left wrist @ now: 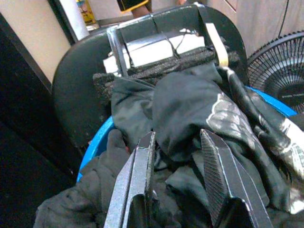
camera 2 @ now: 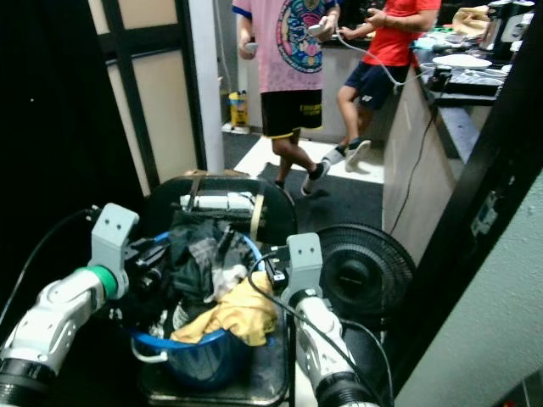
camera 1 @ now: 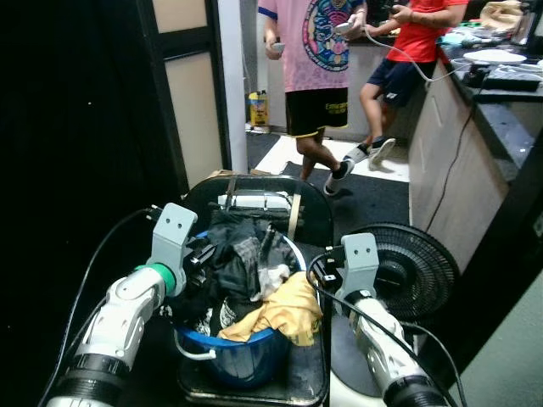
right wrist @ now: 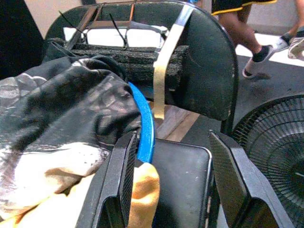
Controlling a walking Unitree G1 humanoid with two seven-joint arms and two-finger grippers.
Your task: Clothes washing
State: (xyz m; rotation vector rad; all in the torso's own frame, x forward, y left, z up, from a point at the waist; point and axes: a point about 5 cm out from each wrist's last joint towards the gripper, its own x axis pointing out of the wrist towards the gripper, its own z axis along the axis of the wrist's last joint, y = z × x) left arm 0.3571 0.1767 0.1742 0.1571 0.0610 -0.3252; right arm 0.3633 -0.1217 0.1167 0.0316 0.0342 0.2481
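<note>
Round blue plastic basin [camera 1: 242, 356] heaped with dark clothes [camera 1: 229, 267] and a yellow cloth [camera 1: 284, 309], on a black chair [camera 1: 310, 212], left gripper [left wrist: 178, 156] open over the dark garments, right gripper [right wrist: 178, 164] open at the basin's rim, black floor fan [camera 1: 416, 267] just beside.

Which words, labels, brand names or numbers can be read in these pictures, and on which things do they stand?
No text can be read with certainty.
Fan: a small white label at its hub, too blurred to read.
Black shorts of a person: a yellow mark, too small to read.
Pink shirt: a round printed design, no legible words.
Yellow bottle on the floor: label unreadable.
</note>
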